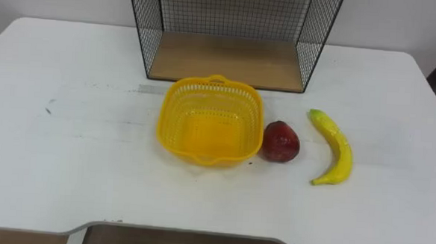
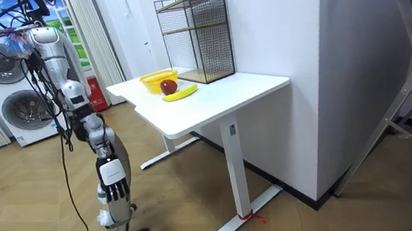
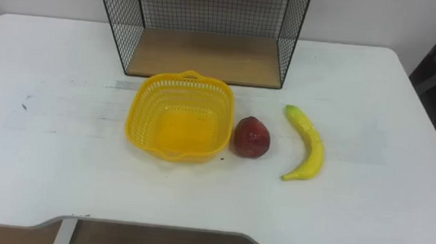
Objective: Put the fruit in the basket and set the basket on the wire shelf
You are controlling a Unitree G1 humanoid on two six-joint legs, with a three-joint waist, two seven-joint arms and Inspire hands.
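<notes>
Room view, from its left: two stacked washing machines stand against the wall, with the robot upright on the wooden floor in front of them. It stands a short step away from the long front side of a white table. Its right hand is released and grasping nothing. Its left hand cannot be made out there, so we cannot tell whether it is released, clenched or grasping anything.

Eye views, left to right: the left part of the tabletop carries a few faint dark marks. Near the middle sits the yellow basket, upright, its mouth open to us and its perforated walls unobstructed. Directly behind it, at the back edge of the table, stands the wire shelf, a black mesh frame on a wooden base board. The basket's rear rim is near the board's front edge but apart from it.

Close against the basket's right wall lies a red fruit on the table; we cannot tell whether the two touch. To its right, clearly apart, lies a banana, lengthwise front to back, its green tip toward the shelf. Both fruits rest on the table outside the basket.
</notes>
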